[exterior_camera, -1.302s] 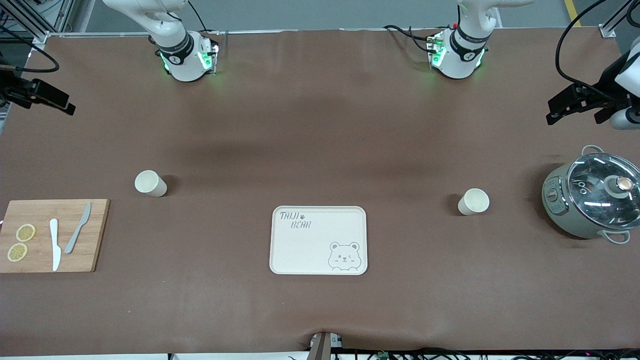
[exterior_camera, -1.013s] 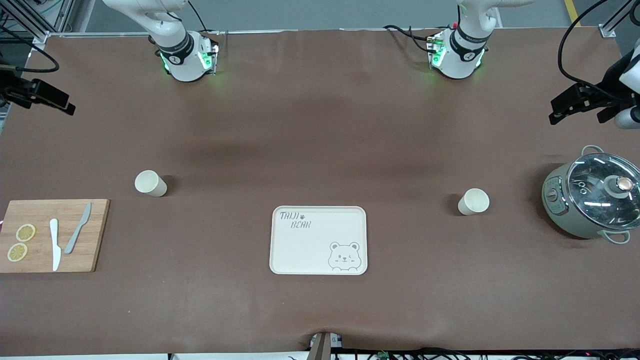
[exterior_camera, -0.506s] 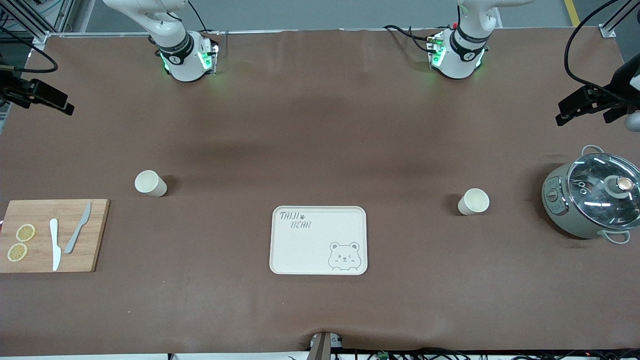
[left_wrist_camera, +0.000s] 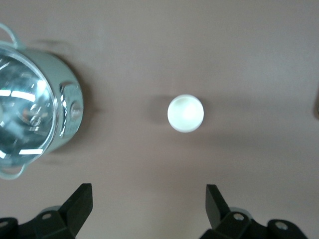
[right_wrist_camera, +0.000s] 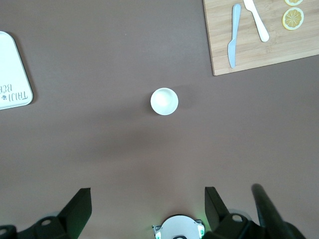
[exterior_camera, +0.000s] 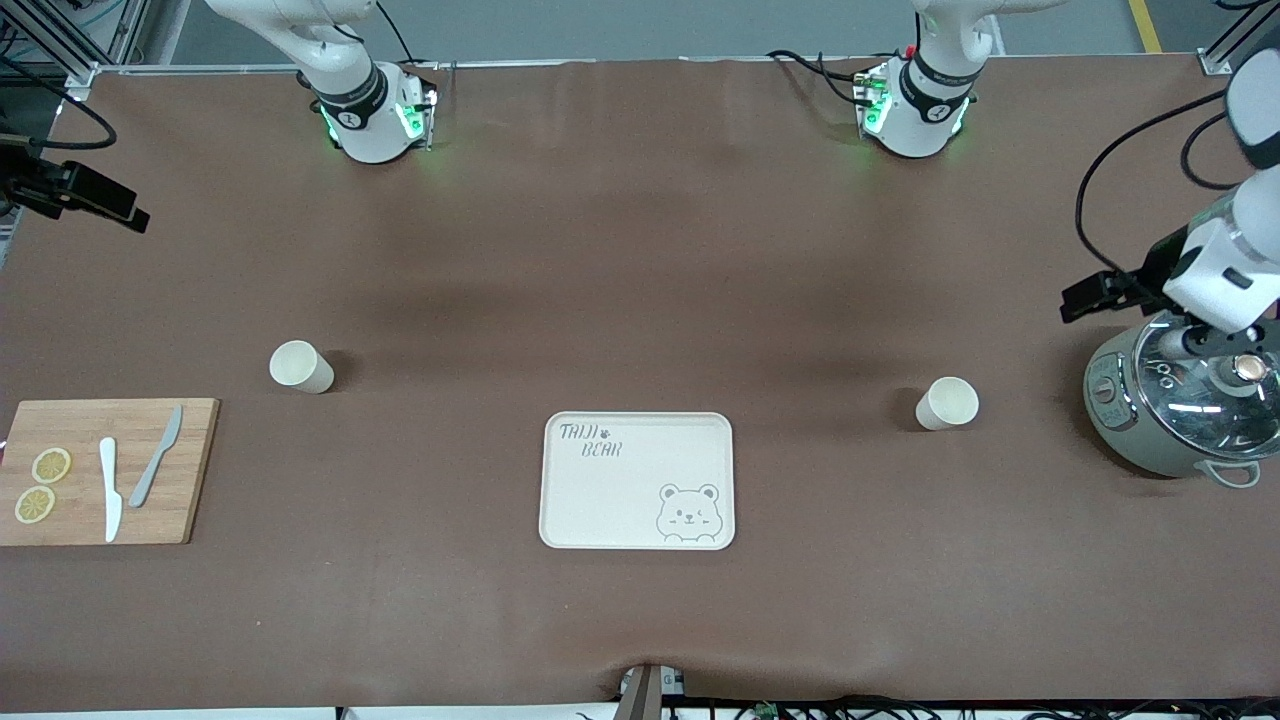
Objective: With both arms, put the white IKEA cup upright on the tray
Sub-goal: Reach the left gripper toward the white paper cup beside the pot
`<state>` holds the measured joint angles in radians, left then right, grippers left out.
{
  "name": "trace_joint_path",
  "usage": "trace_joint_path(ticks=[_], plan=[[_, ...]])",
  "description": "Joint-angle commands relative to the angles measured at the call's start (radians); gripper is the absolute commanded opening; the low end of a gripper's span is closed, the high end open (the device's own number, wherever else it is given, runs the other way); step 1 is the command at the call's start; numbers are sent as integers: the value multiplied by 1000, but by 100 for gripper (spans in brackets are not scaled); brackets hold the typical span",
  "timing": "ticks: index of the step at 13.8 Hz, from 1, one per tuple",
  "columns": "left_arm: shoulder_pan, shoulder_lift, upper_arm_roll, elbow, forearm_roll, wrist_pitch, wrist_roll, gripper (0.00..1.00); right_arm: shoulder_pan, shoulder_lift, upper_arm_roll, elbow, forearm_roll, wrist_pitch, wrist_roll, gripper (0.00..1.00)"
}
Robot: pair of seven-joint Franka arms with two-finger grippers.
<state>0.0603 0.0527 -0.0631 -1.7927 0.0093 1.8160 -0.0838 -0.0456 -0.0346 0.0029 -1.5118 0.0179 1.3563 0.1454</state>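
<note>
Two white cups stand upright on the brown table. One cup (exterior_camera: 300,366) is toward the right arm's end and shows in the right wrist view (right_wrist_camera: 164,101). The other cup (exterior_camera: 947,403) is toward the left arm's end and shows in the left wrist view (left_wrist_camera: 185,113). The cream tray (exterior_camera: 637,500) with the bear drawing lies between them, nearer the front camera, with nothing on it; its edge shows in the right wrist view (right_wrist_camera: 12,69). My left gripper (exterior_camera: 1082,298) (left_wrist_camera: 148,199) is open and empty, up between that cup and the pot. My right gripper (exterior_camera: 125,210) (right_wrist_camera: 148,199) is open and empty, high over the table's right-arm end.
A grey-green pot (exterior_camera: 1130,420) (left_wrist_camera: 65,99) with a glass lid stands at the left arm's end, under the left wrist. A wooden cutting board (exterior_camera: 190,480) (right_wrist_camera: 279,50) with two knives and two lemon slices lies at the right arm's end. The right arm's base (right_wrist_camera: 178,228) shows below the right gripper.
The left arm has swung down so its wrist is now over the pot's rim and its gripper is lower and closer to the cup. The right gripper has hardly moved.
</note>
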Motion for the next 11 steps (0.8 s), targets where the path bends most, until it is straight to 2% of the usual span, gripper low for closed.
trace_joint_path(ticks=[1, 6, 8, 9, 11], plan=[[4, 10, -8, -134, 6, 194, -4, 100, -11, 21, 6, 19, 17, -5, -3, 100], [1, 91, -11, -281, 6, 488, -4, 98, -14, 28, 8, 22, 20, -5, -4, 100], [-2, 120, -12, -335, 6, 593, -5, 86, -13, 48, 8, 34, 23, -5, -4, 100], [-2, 151, -14, -341, 6, 636, -5, 82, -11, 51, 8, 35, 22, -5, -4, 100], [-2, 197, -14, -349, 6, 696, -5, 69, -11, 58, 8, 36, 22, -3, -4, 100]])
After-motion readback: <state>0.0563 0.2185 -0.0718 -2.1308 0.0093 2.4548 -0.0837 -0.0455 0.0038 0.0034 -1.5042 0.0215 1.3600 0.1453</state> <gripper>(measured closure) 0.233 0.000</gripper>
